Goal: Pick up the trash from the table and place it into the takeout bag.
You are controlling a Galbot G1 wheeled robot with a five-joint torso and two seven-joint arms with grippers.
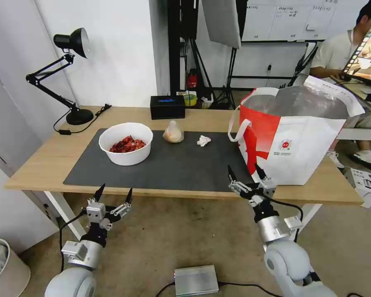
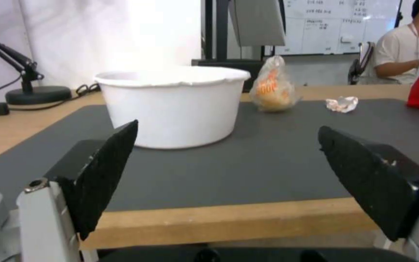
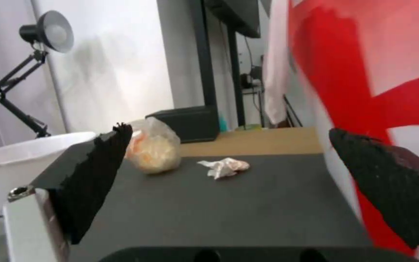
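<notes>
A white bowl of red shells [image 1: 126,143] [image 2: 173,104] [image 3: 11,160] stands on the left of the dark mat [image 1: 160,165]. Behind the mat's middle lies a small clear bag with a beige lump [image 1: 173,133] [image 2: 272,90] [image 3: 154,149], and a crumpled white tissue [image 1: 203,140] [image 2: 342,104] [image 3: 224,167] lies to its right. The takeout bag [image 1: 294,136] [image 3: 364,72] stands open on the table's [image 1: 37,159] right end. My left gripper [image 1: 113,194] [image 2: 226,134] hangs open before the table's front edge, below the bowl. My right gripper [image 1: 246,170] [image 3: 229,134] is open at the front edge, beside the bag's red side.
A black desk lamp [image 1: 66,74] stands at the table's back left with its cord trailing. A black box [image 1: 167,107] sits at the back edge. A silver unit [image 1: 196,280] lies on the floor between my arms. A cardboard box [image 1: 366,184] sits on the floor at right.
</notes>
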